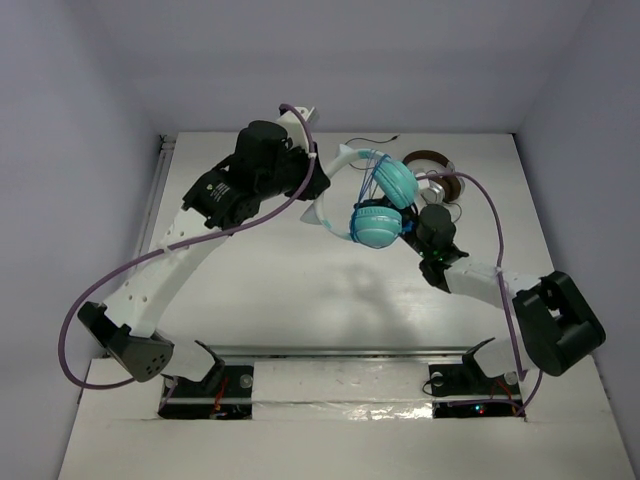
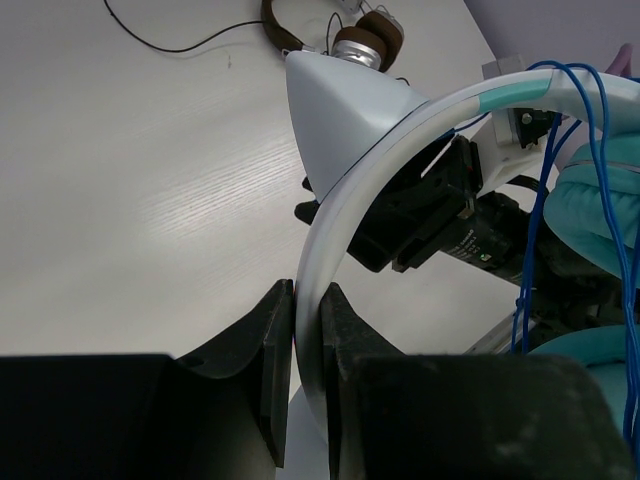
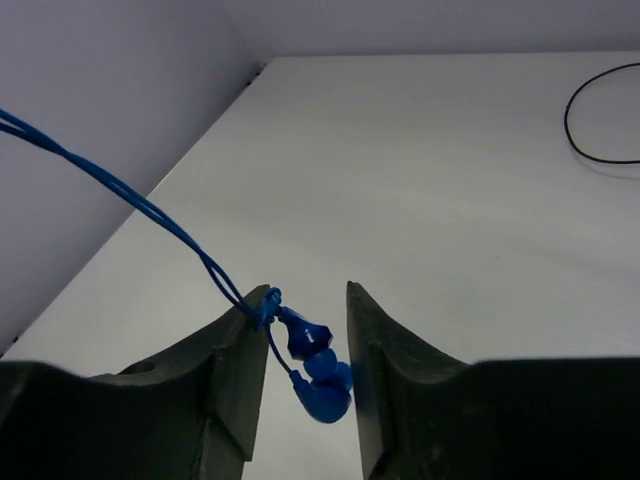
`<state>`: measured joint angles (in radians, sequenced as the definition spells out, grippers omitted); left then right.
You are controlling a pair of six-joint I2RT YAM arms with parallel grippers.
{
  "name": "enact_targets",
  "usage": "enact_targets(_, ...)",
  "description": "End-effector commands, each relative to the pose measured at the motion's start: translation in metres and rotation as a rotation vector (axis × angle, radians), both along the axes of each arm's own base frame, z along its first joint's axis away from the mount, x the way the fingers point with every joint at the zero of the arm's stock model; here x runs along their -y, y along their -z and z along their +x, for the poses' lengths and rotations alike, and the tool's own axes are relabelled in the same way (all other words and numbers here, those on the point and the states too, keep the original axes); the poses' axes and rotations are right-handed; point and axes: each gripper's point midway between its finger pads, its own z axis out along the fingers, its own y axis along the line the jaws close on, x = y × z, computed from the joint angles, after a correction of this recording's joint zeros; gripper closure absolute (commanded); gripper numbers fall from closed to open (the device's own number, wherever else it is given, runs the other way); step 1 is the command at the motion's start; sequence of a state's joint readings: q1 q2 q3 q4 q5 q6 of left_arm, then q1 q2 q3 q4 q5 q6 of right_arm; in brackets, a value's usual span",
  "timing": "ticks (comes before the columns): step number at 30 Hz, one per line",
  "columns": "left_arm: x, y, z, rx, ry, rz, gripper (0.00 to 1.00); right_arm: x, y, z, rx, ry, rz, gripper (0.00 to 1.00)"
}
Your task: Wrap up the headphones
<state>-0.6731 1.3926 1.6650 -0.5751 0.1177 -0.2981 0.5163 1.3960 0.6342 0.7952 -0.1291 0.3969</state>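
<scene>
Behind the left pincer [image 2: 308, 335] and right pincer [image 3: 305, 330] ran white links [image 1: 165, 270], black joint housings [image 1: 555, 320] and looping purple cables [image 1: 75, 320].

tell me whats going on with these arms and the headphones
The left gripper is shut on the pale headband of the teal headphones, holding them up. A blue earbud cable is already looped around them. The right gripper has the cable's earbuds between its jaws, which stand apart, not clearly pinching them. Brown headphones lie on the table behind.
</scene>
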Motion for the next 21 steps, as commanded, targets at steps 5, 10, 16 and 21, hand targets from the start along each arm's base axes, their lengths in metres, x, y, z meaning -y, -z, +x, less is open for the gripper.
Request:
enact_targets(5,0.003,-0.052,-0.002,0.080,0.026,-0.145,1.00,-0.001,-0.030,0.005,0.106,-0.005,0.064,0.80)
enact_targets(10,-0.003,-0.065,0.012,0.120,-0.034,-0.160,1.00,-0.010,-0.022,-0.005,0.067,-0.075,0.075,0.85)
enact_targets(16,-0.014,-0.070,0.062,0.181,-0.201,-0.221,1.00,-0.028,-0.018,-0.048,-0.070,-0.274,0.191,0.87)
enact_targets(21,-0.017,-0.050,0.092,0.182,-0.318,-0.260,1.00,-0.028,-0.030,-0.078,-0.189,-0.354,0.349,0.86)
